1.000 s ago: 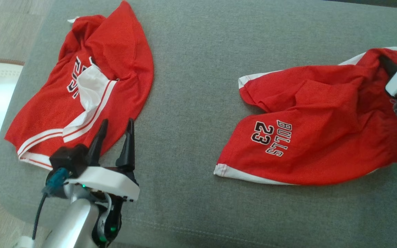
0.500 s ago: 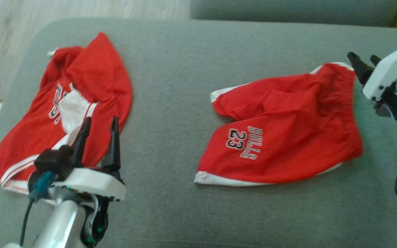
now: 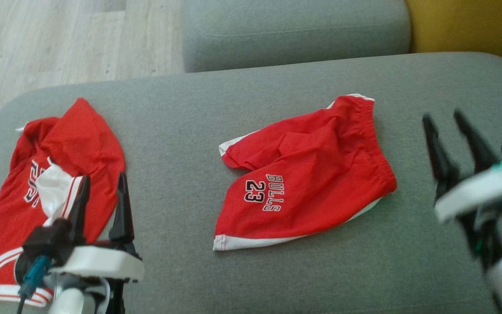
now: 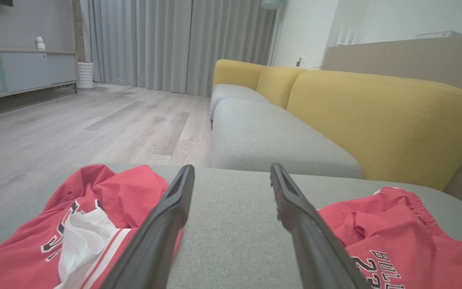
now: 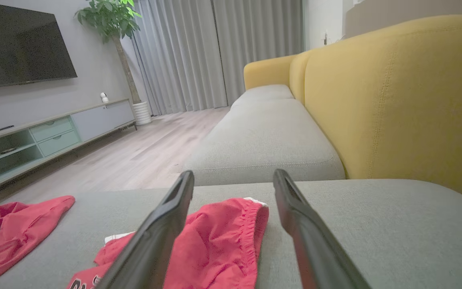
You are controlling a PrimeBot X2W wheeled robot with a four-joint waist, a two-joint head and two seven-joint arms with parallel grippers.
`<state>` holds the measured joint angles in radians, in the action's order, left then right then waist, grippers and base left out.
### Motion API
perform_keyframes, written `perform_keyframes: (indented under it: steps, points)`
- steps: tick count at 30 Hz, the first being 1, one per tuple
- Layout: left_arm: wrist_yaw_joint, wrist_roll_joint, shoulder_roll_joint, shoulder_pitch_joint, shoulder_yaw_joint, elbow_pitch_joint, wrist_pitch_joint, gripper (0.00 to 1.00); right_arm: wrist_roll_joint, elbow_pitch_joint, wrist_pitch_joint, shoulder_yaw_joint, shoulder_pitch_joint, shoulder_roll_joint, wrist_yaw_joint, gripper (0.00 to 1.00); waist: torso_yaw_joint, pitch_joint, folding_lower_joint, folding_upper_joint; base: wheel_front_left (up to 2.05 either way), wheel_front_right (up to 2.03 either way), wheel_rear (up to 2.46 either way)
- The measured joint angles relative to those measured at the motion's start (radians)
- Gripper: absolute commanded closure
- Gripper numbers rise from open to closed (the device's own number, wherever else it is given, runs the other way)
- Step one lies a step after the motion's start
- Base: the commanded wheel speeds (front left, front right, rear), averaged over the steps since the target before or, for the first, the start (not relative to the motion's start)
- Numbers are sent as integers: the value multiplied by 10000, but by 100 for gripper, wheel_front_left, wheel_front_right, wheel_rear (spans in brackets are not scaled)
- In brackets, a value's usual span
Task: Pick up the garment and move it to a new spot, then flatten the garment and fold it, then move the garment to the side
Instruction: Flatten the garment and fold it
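Lying diagonally, red shorts [image 3: 307, 174], waistband far-right, hems near-left, left tool [image 3: 104, 175], right tool [image 3: 442, 115], both spread, empty

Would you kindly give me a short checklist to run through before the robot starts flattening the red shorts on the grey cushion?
1. Right gripper open and holding nothing: ok.
2. Left gripper open and holding nothing: ok.
3. Shorts lying wholly on the cushion, apart from both grippers: ok.
4. Shorts spread flat: not ok; the far leg is bunched and the cloth is creased.
5. Shorts apart from the jersey, with bare cushion between them: ok.
6. No cloth tucked under the shorts: cannot tell; the underside is hidden.
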<state>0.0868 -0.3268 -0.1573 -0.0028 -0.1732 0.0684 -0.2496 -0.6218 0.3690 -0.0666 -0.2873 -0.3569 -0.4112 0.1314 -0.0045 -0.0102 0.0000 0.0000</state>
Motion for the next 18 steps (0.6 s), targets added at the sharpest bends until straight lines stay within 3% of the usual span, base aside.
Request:
perform_keyframes:
  steps: [2,6,10,18]
  points:
    - [-96,194,163,299,230,2,0,0,677,-633,-1009,265,1317,370,0,0,-101,-97,0,0,0,0,0]
    - [-267,445,322,586,454,73,0,0,1709,-1183,-1569,696,2588,993,0,0,-165,-154,0,0,0,0,0]
    - [-531,683,428,631,602,295,0,0,2138,-1319,-1630,1062,3014,1342,0,0,-219,-145,0,0,0,0,0]
    - [-878,980,700,611,800,477,0,0,2314,-1313,-1168,1321,3054,1453,0,0,-128,-107,0,0,0,0,0]
